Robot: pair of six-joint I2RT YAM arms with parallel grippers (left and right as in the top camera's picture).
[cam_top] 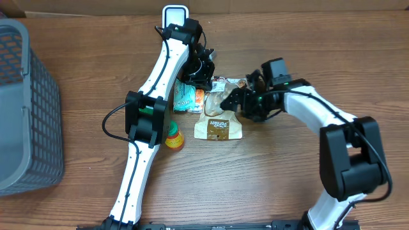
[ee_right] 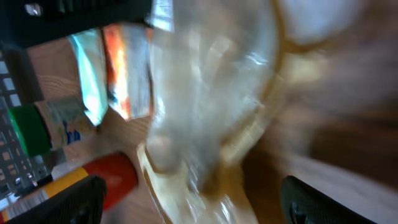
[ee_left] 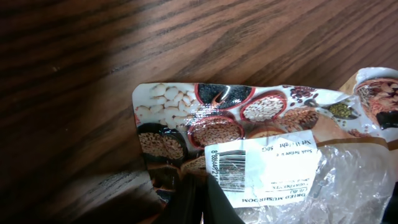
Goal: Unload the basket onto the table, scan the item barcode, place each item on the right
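Wood-grained tabletop (cam_top: 287,38) is seen throughout, with a gray mesh basket (cam_top: 25,128) set well off to the left end effector's (ee_left: 198,200) outer side; its contents cannot be told. A clear pouch (ee_left: 267,118) is pinched at its edge by the closed left end effector, its long axis laid from there towards the front of the table; the right end effector's fingers are spread wide and grip nothing. The barcode label (ee_left: 261,165) is turned upward, just beside the left fingertips. A brown pouch (cam_top: 218,126) is lying near the right end effector.
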